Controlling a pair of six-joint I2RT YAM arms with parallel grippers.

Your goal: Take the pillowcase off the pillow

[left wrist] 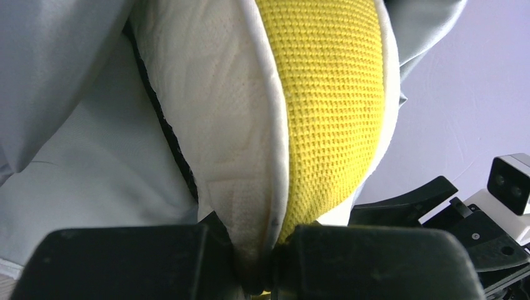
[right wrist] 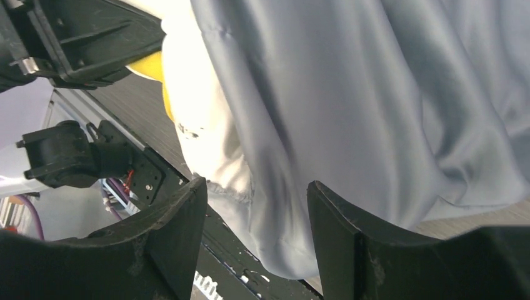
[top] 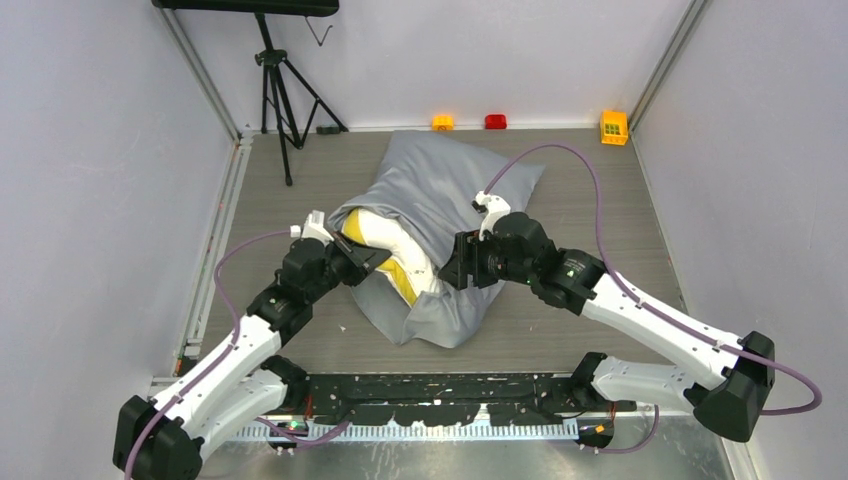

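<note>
Left gripper pinches the pillow seam; right gripper spread before the pillowcase.
That thin seam pinch may slip once fabric drags.

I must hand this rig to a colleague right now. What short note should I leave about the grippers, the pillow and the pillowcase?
Left gripper: shut on the pillow, at the seam between its white and yellow sides.
Right gripper: open, facing the pillowcase fabric, not clamping it.
Place: both lie on the table; one pillow end sticks out of the case opening toward the left arm, the rest is covered.
Done: pillow partly exposed.
Left to do: probably grip the case with the right, then pull apart until the pillow is free.
</note>
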